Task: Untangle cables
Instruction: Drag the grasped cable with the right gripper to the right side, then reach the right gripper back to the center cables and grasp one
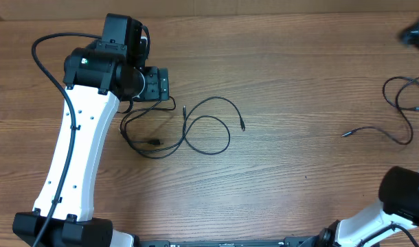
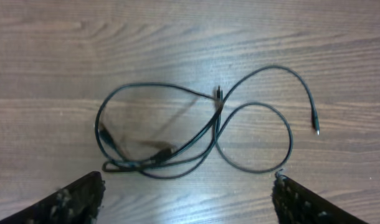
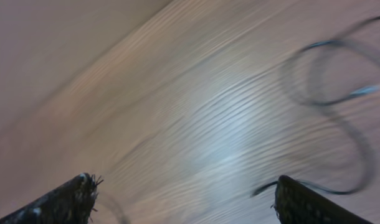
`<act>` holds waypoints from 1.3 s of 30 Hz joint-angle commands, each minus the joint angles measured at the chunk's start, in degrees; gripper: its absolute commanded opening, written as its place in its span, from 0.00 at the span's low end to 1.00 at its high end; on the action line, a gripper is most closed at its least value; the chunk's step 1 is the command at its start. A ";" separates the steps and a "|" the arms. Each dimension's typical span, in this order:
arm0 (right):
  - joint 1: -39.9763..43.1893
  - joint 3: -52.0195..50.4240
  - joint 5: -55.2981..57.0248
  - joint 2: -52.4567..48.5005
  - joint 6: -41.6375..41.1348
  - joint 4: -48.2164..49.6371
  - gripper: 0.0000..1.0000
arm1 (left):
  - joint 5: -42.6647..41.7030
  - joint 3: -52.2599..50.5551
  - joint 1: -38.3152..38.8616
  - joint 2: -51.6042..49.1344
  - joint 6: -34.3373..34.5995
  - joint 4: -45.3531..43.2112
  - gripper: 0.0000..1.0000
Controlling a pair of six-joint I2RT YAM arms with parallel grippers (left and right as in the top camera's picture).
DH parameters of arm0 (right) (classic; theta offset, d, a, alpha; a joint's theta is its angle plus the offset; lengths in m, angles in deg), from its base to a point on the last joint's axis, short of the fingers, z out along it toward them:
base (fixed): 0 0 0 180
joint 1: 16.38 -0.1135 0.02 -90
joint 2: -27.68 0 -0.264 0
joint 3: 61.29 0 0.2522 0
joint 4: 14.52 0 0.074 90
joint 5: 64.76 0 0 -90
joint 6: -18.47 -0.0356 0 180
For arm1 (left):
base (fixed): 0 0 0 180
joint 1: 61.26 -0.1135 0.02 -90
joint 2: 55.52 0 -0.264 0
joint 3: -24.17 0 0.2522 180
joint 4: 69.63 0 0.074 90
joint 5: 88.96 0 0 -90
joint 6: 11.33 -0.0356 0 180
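A tangle of thin black cables (image 1: 186,130) lies in loose crossing loops on the wooden table, with small plug ends showing. My left gripper (image 1: 156,86) hovers just behind the tangle's left end. In the left wrist view the tangle (image 2: 218,109) lies ahead of the open, empty fingers (image 2: 190,180). A separate black cable (image 1: 371,129) lies in open curves at the far right. My right gripper (image 1: 417,33) is a blurred dark shape at the top right edge. In the blurred right wrist view its fingers (image 3: 184,180) are open and empty, with that cable (image 3: 321,45) to their right.
The white left arm (image 1: 75,158) reaches from the front left edge up to the tangle. The right arm's dark link (image 1: 405,192) sits at the front right corner. The table's back edge (image 1: 278,5) runs along the top.
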 commanded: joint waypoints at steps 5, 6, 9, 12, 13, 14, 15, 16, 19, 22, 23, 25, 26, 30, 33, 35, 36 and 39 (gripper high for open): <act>-14.91 -0.33 -8.13 0.37 7.30 -5.05 0.97 | 5.14 0.96 -0.39 2.16 -2.23 -1.66 0.84; -17.40 -0.79 -8.11 0.37 7.30 -5.09 0.98 | 7.65 0.98 -0.70 2.38 -1.64 -1.66 0.86; -24.76 -3.41 -8.13 0.37 5.11 -4.07 1.00 | 10.23 0.98 -3.30 3.87 1.55 -1.25 0.90; -30.38 -6.93 -8.31 0.37 -2.54 -0.72 1.00 | 10.23 0.98 -6.93 5.03 5.33 0.04 0.90; -32.48 -8.31 -8.50 0.37 -5.90 0.92 1.00 | 10.23 0.98 -8.22 5.27 6.54 0.66 0.91; -34.23 -9.57 -9.22 0.37 -7.74 2.64 1.00 | 10.23 0.98 -9.62 5.38 7.48 1.44 0.92; -36.17 -11.15 -10.45 0.37 -8.94 5.07 1.00 | 10.19 0.98 -10.97 5.42 7.93 2.38 0.93; -37.86 -12.31 -11.91 0.37 -9.64 7.17 1.00 | 10.19 0.98 -11.91 5.42 8.09 3.15 0.93; -42.58 -15.87 -17.09 0.37 -10.16 14.75 1.00 | 10.19 0.96 -14.58 5.40 8.09 5.62 0.94; -47.30 -19.61 -17.49 0.33 -16.72 22.73 1.00 | 10.21 0.96 -16.20 5.40 8.13 6.54 0.94; -48.57 -20.87 -17.20 0.33 -19.50 24.96 1.00 | 10.23 0.96 -16.57 5.40 8.39 6.56 0.94; -51.25 -24.13 -14.93 0.24 -29.20 29.22 1.00 | 10.23 0.96 -17.29 5.42 9.53 6.49 0.93; -52.22 -25.46 -14.01 0.24 -32.92 30.60 1.00 | 10.23 0.96 -17.62 5.42 10.14 6.47 0.94; -56.72 -32.85 -11.74 0.22 -46.80 39.41 1.00 | 9.53 0.96 -17.94 5.42 10.62 6.19 0.94; -59.10 -37.20 -10.67 0.22 -54.01 45.97 1.00 | 9.53 0.96 -17.94 5.42 10.60 6.08 0.95; -60.57 -39.60 -8.09 0.20 -58.51 50.14 1.00 | 9.46 0.96 -17.94 5.42 10.58 6.12 0.95; -61.44 -41.09 -5.92 0.20 -60.94 53.05 1.00 | 9.29 0.96 -17.94 5.42 10.51 6.12 0.95; -63.60 -43.76 -0.55 -0.07 -64.19 57.99 1.00 | 8.52 0.96 -17.94 5.42 10.43 6.10 0.95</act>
